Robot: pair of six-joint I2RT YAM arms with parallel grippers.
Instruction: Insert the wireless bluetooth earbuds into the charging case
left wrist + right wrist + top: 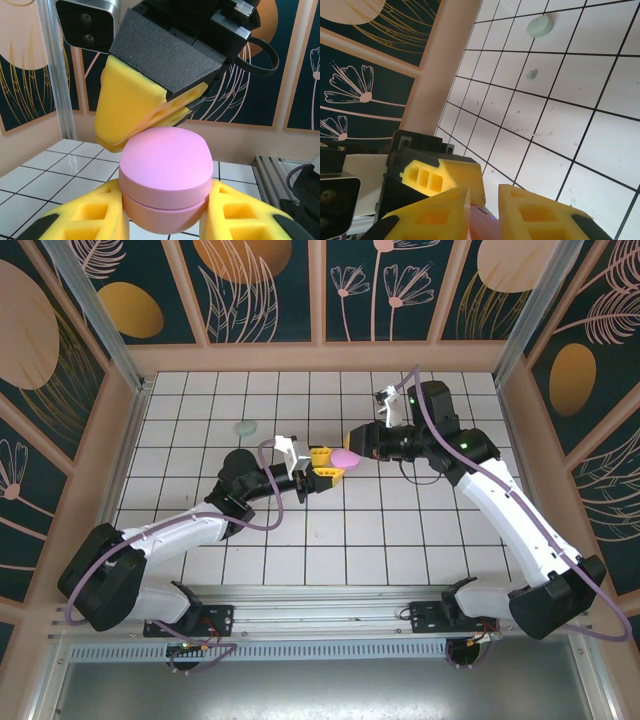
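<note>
A closed pink charging case [165, 165] hangs above the tiles at mid-table [345, 457]. My left gripper [165, 210] is shut on its lower half, one yellow finger on each side [336, 466]. My right gripper [353, 447] comes in from the right, and its yellow fingers [130, 110] rest on the case's far upper edge. Between those narrowly parted fingers [485, 200] a strip of the pink case [487, 225] shows, not yet gripped. One tiny mint earbud [532, 74] lies on a tile far off. The lid's seam is shut.
A mint green case [245, 427] lies on the tiles at the back left, also seen in the right wrist view [540, 25]. Pink walls [320, 358] close the white tiled floor on three sides. A metal rail [320, 602] runs along the near edge.
</note>
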